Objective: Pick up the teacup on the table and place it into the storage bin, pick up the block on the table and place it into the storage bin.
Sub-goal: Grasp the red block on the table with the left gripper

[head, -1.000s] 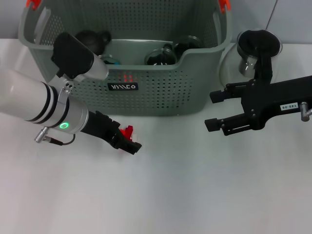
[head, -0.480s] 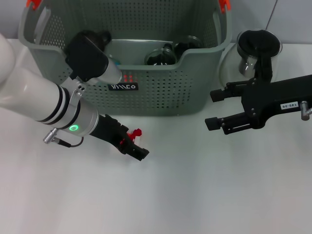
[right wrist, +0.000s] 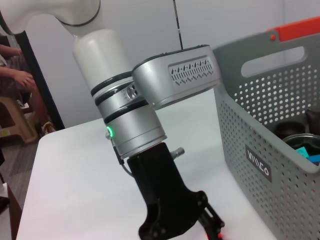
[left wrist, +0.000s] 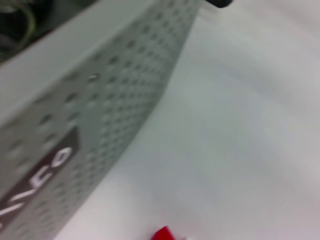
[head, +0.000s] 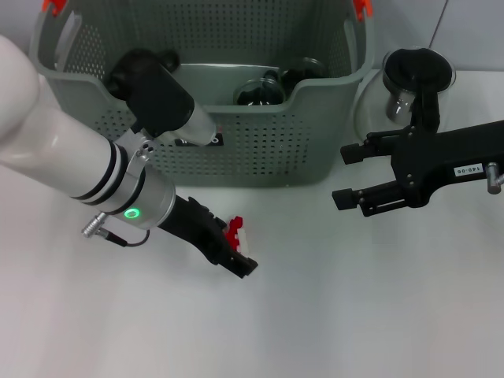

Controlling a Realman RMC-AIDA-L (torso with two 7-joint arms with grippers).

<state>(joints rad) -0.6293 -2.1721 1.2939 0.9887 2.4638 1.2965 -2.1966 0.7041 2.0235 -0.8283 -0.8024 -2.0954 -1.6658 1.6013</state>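
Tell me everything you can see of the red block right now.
The block is small, red with a white part, plastic-looking. It sits low over the white table, in front of the storage bin and apart from it. The left gripper is right at it, its black fingers alongside; whether they clamp it is unclear.

**Setting: robot test room**

An indoor lab or test room is indicated. A plain white table (head: 331, 315) is set against bare pale walls (right wrist: 210, 25). At the room's edge, a seated person (right wrist: 17, 75), only partly visible, and a brown stool (right wrist: 15, 117) on a grey floor are shown.
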